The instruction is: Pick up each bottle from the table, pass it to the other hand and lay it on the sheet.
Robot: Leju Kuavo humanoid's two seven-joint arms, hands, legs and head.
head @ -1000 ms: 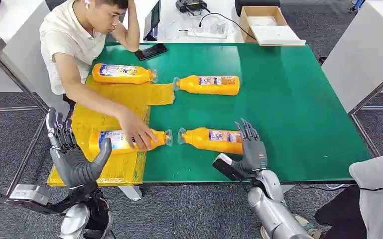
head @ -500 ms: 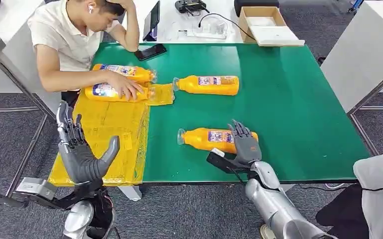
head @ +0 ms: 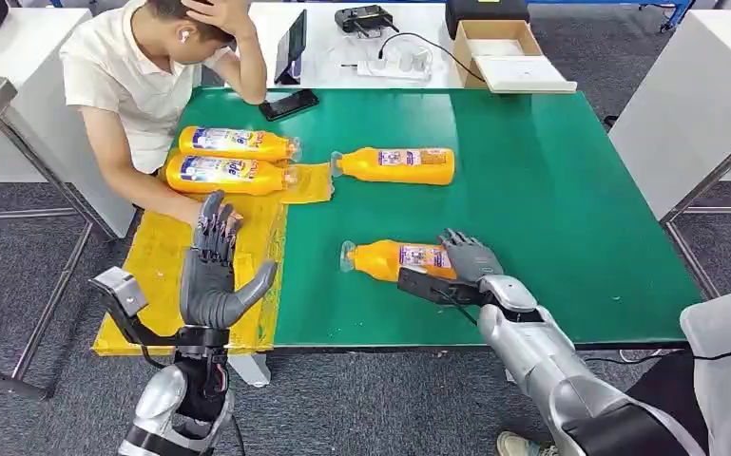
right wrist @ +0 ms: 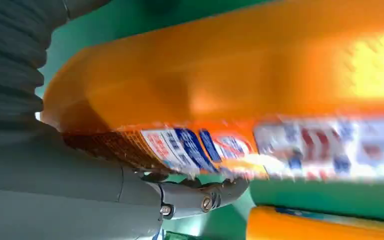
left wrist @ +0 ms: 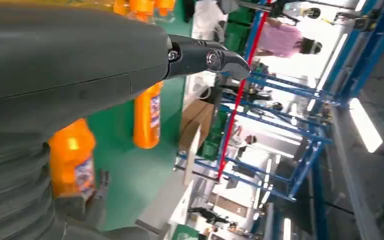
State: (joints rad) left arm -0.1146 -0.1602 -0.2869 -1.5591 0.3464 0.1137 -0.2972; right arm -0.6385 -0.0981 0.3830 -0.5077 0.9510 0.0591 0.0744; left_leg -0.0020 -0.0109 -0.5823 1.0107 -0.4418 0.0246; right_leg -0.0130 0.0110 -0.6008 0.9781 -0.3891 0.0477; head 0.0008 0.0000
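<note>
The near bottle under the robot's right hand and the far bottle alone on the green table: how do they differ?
The near bottle has the right hand over its base end; nothing touches the far bottle. The near bottle's label is partly hidden by the fingers; the far bottle's label shows fully. Both are orange, lie on their sides with the cap toward the yellow sheet, on the bare green table.

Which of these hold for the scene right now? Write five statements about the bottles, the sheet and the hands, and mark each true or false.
1. Two bottles lie side by side on the yellow sheet. True.
2. The right hand is at the near bottle on the green table. True.
3. The left hand holds a bottle. False: it is raised, holding nothing, its fingers apart.
4. All bottles stand upright. False: all four, including the far bottle, lie on their sides.
5. The person grips a bottle. False: neither of the person's hands is on one.
</note>
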